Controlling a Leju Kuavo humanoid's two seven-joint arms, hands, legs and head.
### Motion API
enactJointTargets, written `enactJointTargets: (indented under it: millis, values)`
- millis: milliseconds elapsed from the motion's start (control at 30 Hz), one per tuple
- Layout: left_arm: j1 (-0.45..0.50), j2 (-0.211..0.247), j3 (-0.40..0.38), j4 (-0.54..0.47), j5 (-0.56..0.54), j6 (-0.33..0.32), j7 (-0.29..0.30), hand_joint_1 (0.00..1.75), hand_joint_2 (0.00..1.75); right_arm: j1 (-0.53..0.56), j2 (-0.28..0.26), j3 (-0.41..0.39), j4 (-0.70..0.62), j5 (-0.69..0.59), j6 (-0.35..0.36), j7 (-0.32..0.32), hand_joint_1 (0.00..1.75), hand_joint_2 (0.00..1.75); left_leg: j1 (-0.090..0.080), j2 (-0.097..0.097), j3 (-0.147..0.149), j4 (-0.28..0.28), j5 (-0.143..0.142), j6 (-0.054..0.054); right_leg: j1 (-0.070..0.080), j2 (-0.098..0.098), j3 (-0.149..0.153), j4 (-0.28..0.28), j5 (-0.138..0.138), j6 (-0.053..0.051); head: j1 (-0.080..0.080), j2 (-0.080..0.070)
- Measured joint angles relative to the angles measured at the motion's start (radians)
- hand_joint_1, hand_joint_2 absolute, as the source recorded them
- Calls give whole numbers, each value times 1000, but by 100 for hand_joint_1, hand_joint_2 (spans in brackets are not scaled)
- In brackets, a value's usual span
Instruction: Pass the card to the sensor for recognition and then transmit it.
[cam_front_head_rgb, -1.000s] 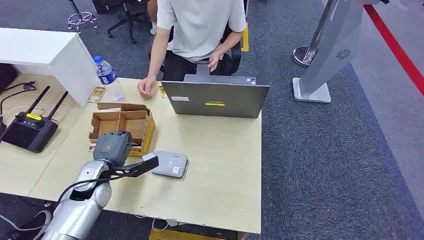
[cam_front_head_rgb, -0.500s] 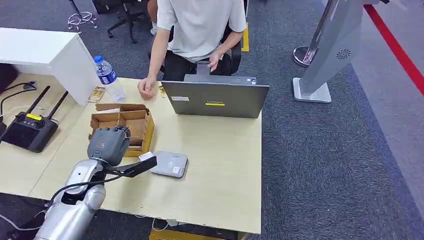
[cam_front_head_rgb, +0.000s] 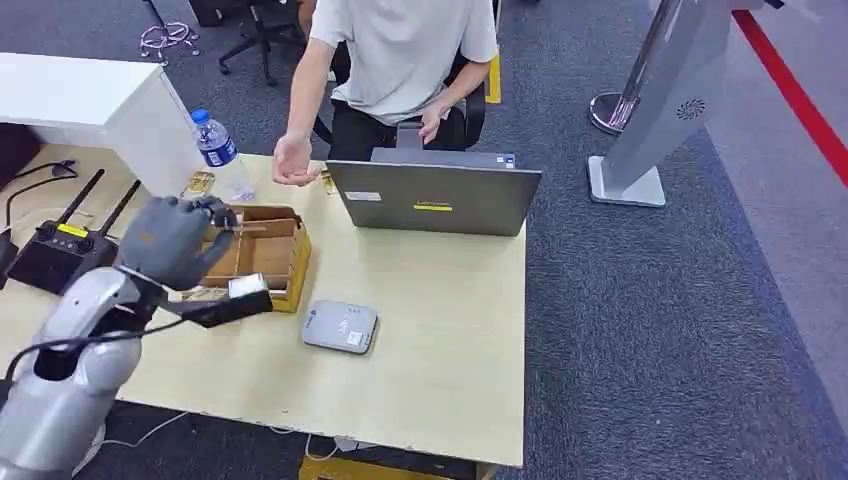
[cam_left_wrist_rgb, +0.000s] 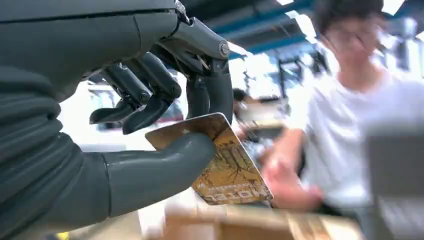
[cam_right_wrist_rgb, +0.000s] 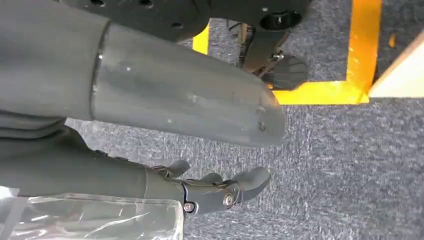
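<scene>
Above the cardboard box (cam_front_head_rgb: 258, 252) on the table (cam_front_head_rgb: 440, 330), the left hand (cam_front_head_rgb: 172, 240) is up in the air, its thumb and fingers (cam_left_wrist_rgb: 210, 95) pinching a gold patterned card (cam_left_wrist_rgb: 225, 165). It's raised toward the person (cam_front_head_rgb: 400, 60) seated behind the laptop (cam_front_head_rgb: 432, 198), whose open hand (cam_front_head_rgb: 292, 160) hovers near the water bottle (cam_front_head_rgb: 218, 152). The grey card sensor (cam_front_head_rgb: 340, 327) lies flat on the table, apart from the card, just beside the box. Down by the carpet, the right hand (cam_right_wrist_rgb: 215, 192) hangs low with fingers loosely curled, holding nothing.
</scene>
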Motion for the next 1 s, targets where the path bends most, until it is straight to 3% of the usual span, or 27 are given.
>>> enactJointTargets:
  millis: [67, 133, 267, 433, 667, 700, 1000]
  values:
    - [-145, -16, 0, 124, -57, 49, 24, 175, 175, -14, 0, 2, 0, 29, 3, 17, 0, 0, 0, 0, -2, 0, 3, -1, 0, 0, -2, 0, 5, -1, 0, 0]
    - [-273, -51, 0, 278, -140, 169, 41, 175, 175, -28, 2, 9, 0, 55, 7, 36, 0, 0, 0, 3, -2, 0, 6, -2, 0, 2, -3, 0, 9, -3, -1, 0]
    - [-451, -111, 0, 552, -231, 321, 51, 175, 175, -51, 6, 31, 0, 89, 14, 65, 0, 0, 0, 5, -1, 0, 7, -1, 0, 5, -3, 0, 11, -1, 0, 0]
    - [-586, -175, 0, 808, -261, 334, 61, 175, 175, -71, 11, 53, 0, 101, 20, 83, 0, 0, 0, 5, -1, 0, 8, -2, 0, 5, -3, 0, 12, -2, 0, 0]
    - [-637, -197, 0, 953, -237, 343, 35, 175, 175, -75, 12, 61, 0, 100, 21, 82, 0, 0, 0, 6, -2, 0, 7, -2, 0, 6, -4, 0, 11, -2, 0, 0]
    - [-638, -198, 0, 966, -233, 343, 29, 0, 175, -75, 12, 62, 0, 100, 21, 82, 0, 0, 0, 6, -2, 0, 7, -2, 0, 6, -4, 1, 11, -2, 0, 0]
    - [-639, -200, 9, 1019, -193, 377, 2, 0, 175, -75, 12, 68, 0, 100, 20, 82, 0, 0, 0, 6, -3, 0, 7, -2, 0, 6, -4, 1, 11, -2, 0, 0]
